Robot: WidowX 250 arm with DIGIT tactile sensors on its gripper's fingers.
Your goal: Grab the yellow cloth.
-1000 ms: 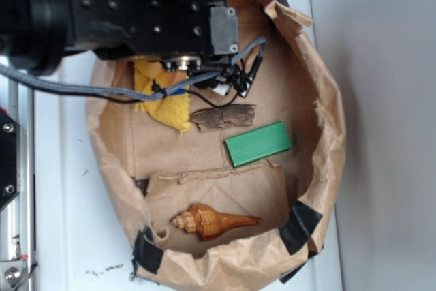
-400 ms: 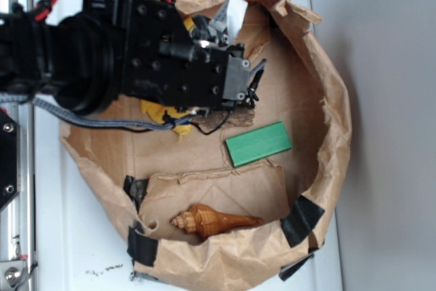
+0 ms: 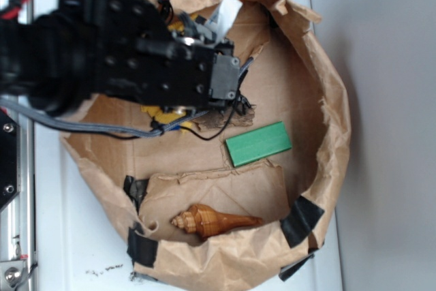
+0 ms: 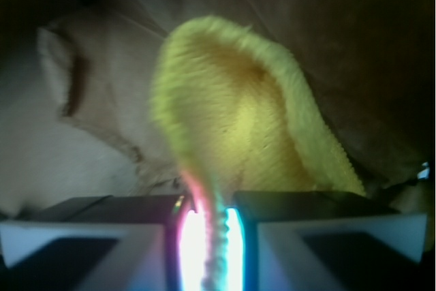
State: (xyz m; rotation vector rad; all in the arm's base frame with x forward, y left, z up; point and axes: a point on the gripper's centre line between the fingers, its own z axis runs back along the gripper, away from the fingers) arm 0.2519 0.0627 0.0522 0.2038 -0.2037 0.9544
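In the wrist view the hand (image 4: 204, 236) is pinching the yellow cloth (image 4: 238, 127), a fold rising from between its two pads at the bottom centre. In the exterior view the cloth (image 3: 151, 110) is mostly hidden under the black arm (image 3: 102, 52), upper left of the paper bag (image 3: 327, 100). A green block (image 3: 259, 144) lies right of centre; a seashell (image 3: 214, 222) below.

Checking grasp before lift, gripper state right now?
Gripper: closed on the yellow cloth, a fold pinched between the fingers in the wrist view.
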